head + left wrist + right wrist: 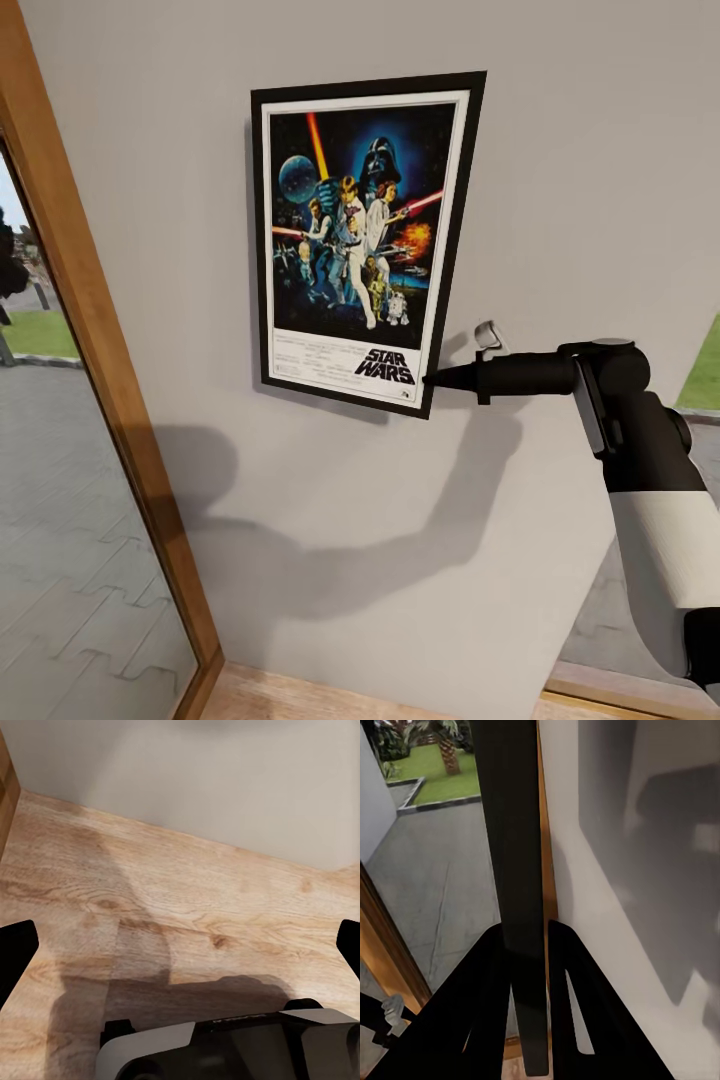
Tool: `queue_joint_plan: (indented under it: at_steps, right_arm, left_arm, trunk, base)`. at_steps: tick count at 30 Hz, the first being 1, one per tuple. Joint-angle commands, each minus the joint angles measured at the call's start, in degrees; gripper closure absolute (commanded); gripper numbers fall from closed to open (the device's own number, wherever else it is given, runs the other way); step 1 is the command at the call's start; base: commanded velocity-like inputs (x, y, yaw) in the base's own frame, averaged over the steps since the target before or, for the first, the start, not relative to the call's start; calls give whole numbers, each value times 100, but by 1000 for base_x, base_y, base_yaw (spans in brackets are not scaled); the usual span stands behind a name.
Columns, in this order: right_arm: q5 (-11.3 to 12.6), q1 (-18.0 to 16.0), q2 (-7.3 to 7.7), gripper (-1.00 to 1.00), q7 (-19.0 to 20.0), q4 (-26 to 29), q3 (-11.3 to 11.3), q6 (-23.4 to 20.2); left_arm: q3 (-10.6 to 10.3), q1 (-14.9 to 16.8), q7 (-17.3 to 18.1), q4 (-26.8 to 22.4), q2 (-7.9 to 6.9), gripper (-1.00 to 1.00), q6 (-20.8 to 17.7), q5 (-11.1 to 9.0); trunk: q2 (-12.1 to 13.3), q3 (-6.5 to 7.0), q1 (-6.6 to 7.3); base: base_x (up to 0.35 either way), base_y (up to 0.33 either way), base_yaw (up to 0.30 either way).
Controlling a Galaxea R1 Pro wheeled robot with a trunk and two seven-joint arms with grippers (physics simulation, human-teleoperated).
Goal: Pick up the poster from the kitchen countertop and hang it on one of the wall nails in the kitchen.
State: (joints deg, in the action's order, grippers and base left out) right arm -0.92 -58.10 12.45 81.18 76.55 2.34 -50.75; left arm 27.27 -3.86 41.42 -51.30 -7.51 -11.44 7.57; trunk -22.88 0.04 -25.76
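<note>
The poster (355, 235), a framed Star Wars print with a black frame and white border, is skewed, with its right side out from the light-grey wall (580, 150). My right gripper (432, 380) is shut on its lower right corner. In the right wrist view the frame's thin black edge (514, 832) runs between the two dark fingers (484, 975). No nail shows; any behind the poster is hidden. The kitchen countertop is out of view. My left gripper (180, 945) hangs open over pale wood floor (187, 907), holding nothing.
A tall wood-framed glass pane (90, 330) borders the wall on the left, with paving and grass outside. Another glazed opening (700, 380) lies to the right behind my right arm. Wood floor (300, 700) meets the wall's base.
</note>
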Motion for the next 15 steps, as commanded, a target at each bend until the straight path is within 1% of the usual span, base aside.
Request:
queue_joint_plan:
  at_steps: [1,6,15]
  right_arm:
    - [-5,-2,3,100,29,1,4,-75]
    - [-5,0,3,100,29,-6,4,124]
    - [-5,0,3,100,29,-127,4,161]
  left_arm:
    - [13,-1,33,-14,4,-100,-42,25]
    - [15,-1,33,-18,4,-100,-34,25]
    - [13,-1,33,-20,4,-100,-34,25]
  trunk:
    - [-4,-1,-2]
    - [-4,-1,-2]
    - [-4,-1,-2]
  base:
    - [0,0,0]
    - [0,0,0]
    - [0,0,0]
